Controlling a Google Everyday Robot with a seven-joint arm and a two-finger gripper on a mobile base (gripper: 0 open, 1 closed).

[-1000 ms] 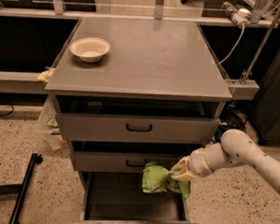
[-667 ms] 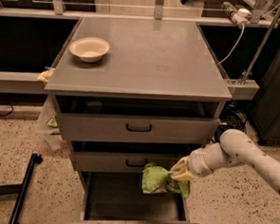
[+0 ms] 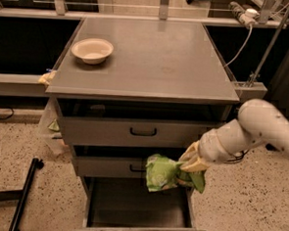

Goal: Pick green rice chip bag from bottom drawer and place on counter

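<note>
Light-green, crumpled rice chip bag (image 3: 161,172) held in claw (image 3: 184,170) above bottom drawer (image 3: 134,207).

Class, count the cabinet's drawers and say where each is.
3: top drawer under the counter, middle drawer below it, bottom drawer lowest, pulled open. The gripper holds the green rice chip bag above it.

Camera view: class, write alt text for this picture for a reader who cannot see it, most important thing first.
The robot's hand holds the green rice chip bag in the air above the open bottom drawer, in front of the middle drawer. A white bowl sits at the back left of the grey counter.
</note>
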